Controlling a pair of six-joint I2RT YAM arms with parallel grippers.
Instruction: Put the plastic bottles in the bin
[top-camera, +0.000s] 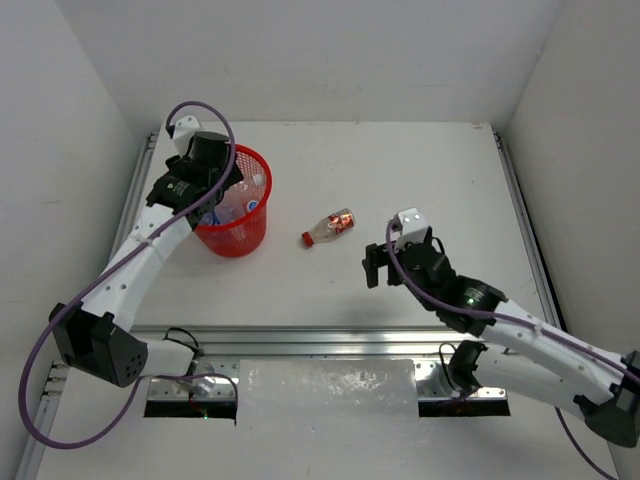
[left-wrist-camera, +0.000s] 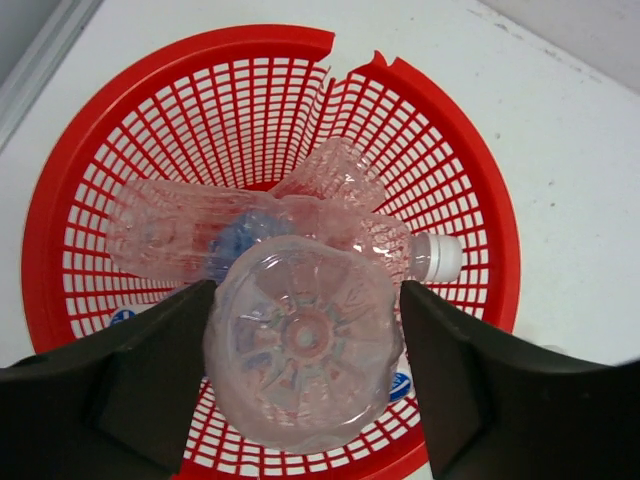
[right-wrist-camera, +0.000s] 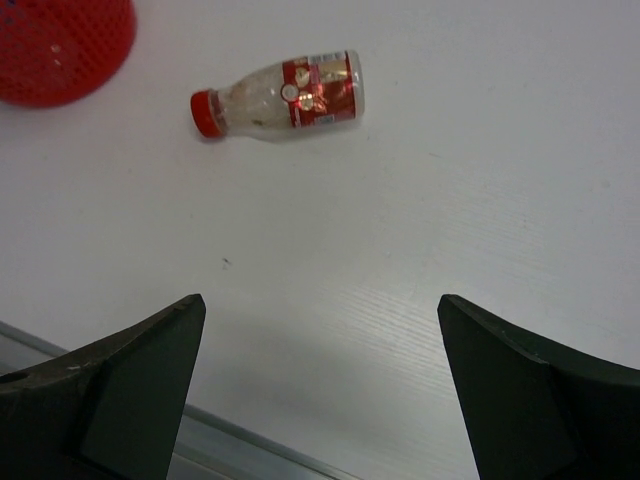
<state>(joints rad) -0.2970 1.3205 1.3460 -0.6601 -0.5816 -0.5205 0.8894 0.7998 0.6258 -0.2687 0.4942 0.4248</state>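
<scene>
Left gripper (left-wrist-camera: 305, 345) holds clear bottle (left-wrist-camera: 300, 385) over bin (left-wrist-camera: 50, 200) (bottles (left-wrist-camera: 170, 235) piled inside); right gripper (right-wrist-camera: 320, 385) wide, red-capped bottle (right-wrist-camera: 285, 95) ahead.

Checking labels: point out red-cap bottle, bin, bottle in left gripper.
red-cap bottle (right-wrist-camera: 318, 92), right wrist view, on its label.
bin (left-wrist-camera: 230, 40), left wrist view, top of rim.
held bottle (left-wrist-camera: 300, 340), left wrist view, centre of its base.

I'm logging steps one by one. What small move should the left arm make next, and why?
Probably open the left gripper: its fingers clamp a clear bottle, base toward the camera, directly above the bin, where other bottles already lie, so it should drop in.
</scene>
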